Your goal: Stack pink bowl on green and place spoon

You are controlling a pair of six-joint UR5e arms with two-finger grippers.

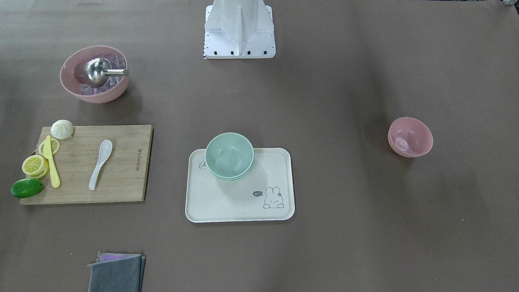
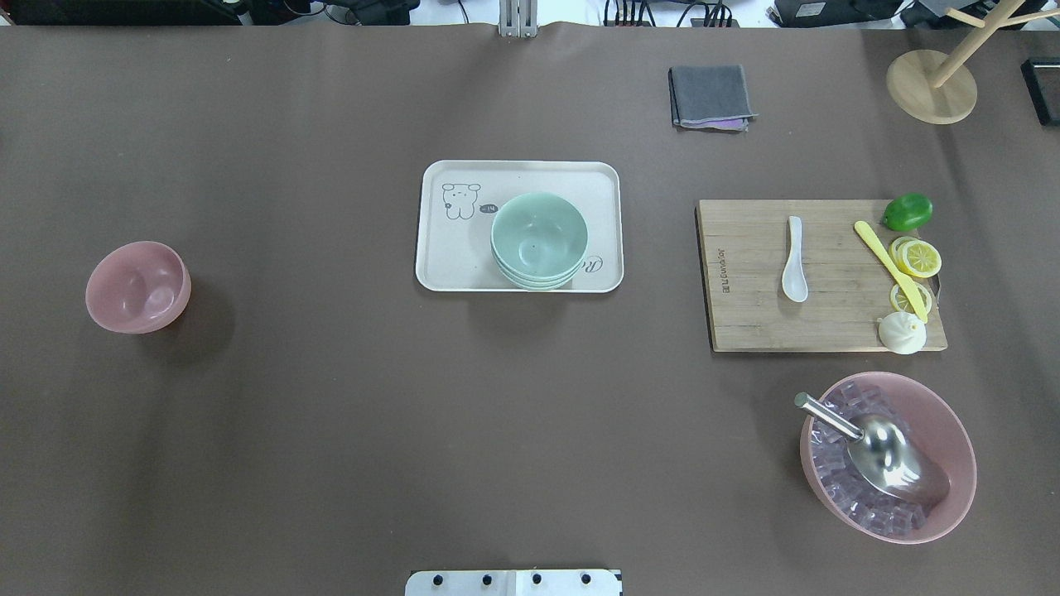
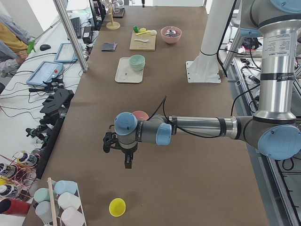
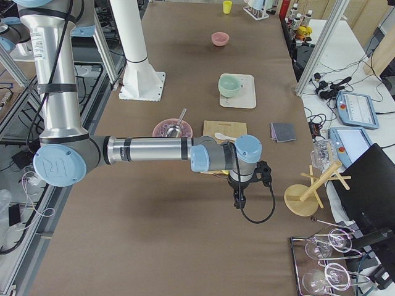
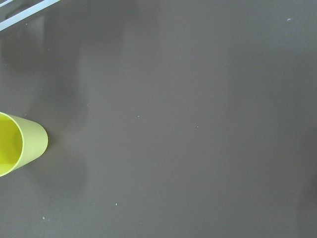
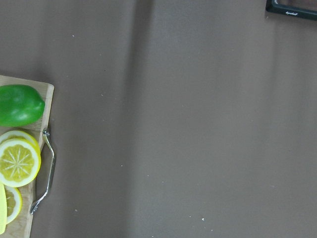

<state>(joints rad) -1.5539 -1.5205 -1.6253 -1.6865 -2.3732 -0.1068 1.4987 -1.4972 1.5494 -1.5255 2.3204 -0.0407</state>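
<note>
Small pink bowl [image 2: 137, 286] is seen alone on the table's left side, well apart from the green bowl stack [image 2: 539, 238], which is set on the white tray [image 2: 447, 273]; white spoon [image 2: 794, 259] is laid on the cutting board [image 2: 745, 319] at right; left gripper [image 3: 127, 160] is held over bare table beyond the pink bowl; right gripper [image 4: 237, 198] is held beyond the board's end; whether either is open or closed cannot be told.

Overhead and front cameras face oppositely, sharing the tray [image 2: 546, 178]; wrist cameras seemingly point down.
</note>
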